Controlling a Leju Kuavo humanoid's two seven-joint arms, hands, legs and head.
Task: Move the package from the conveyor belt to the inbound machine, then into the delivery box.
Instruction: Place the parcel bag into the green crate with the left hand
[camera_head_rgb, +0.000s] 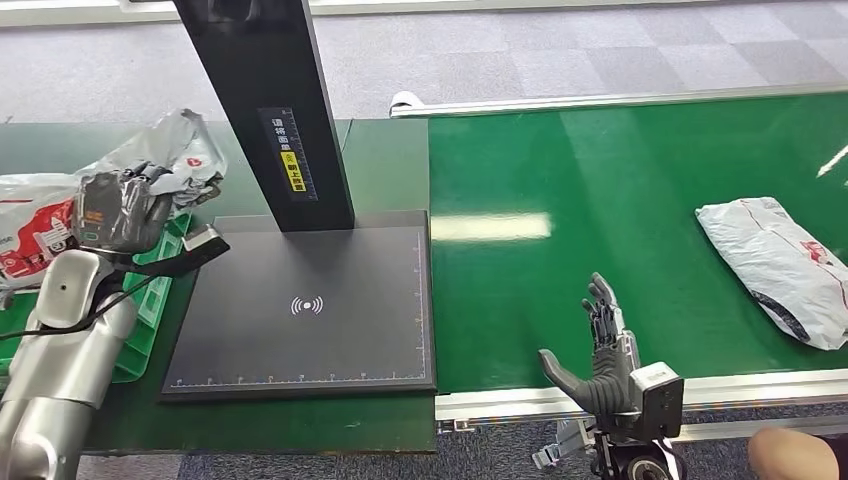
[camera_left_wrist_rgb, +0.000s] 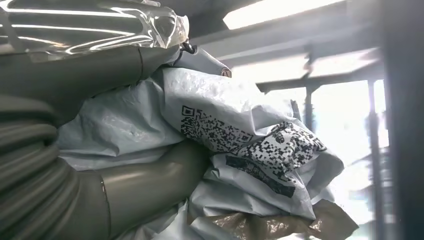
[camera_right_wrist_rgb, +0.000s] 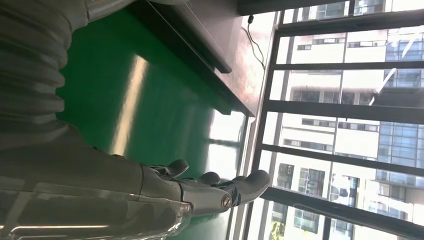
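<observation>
Closest in, the right hand (camera_head_rgb: 607, 362) stands at the near edge of the conveyor belt (camera_head_rgb: 600, 190), fingers apart and straight, holding nothing; the right wrist view shows the same spread fingers (camera_right_wrist_rgb: 220, 192) above the green belt surface. Further out and to the left, the left hand (camera_head_rgb: 118, 208) grips a crumpled grey poly mailer package (camera_head_rgb: 170, 150), and the left wrist view shows its thumb (camera_left_wrist_rgb: 150, 185) and an upper finger pressed into the wrinkled film around a printed code label (camera_left_wrist_rgb: 240, 140). That held package sits beyond the left edge of the inbound machine's black scanning plate (camera_head_rgb: 300, 310), above a green delivery box (camera_head_rgb: 150, 300); whether the held package touches the box cannot be told. The drop therefore seems the step in hand, and what it turns on is that the package is gripped in the left fingers with the box just below. Farthest out, a second white mailer (camera_head_rgb: 780, 265) rests on the belt well to the right of the right hand's fingers, its long axis running diagonally away from them; the right hand is clearly the nearer one for it.
</observation>
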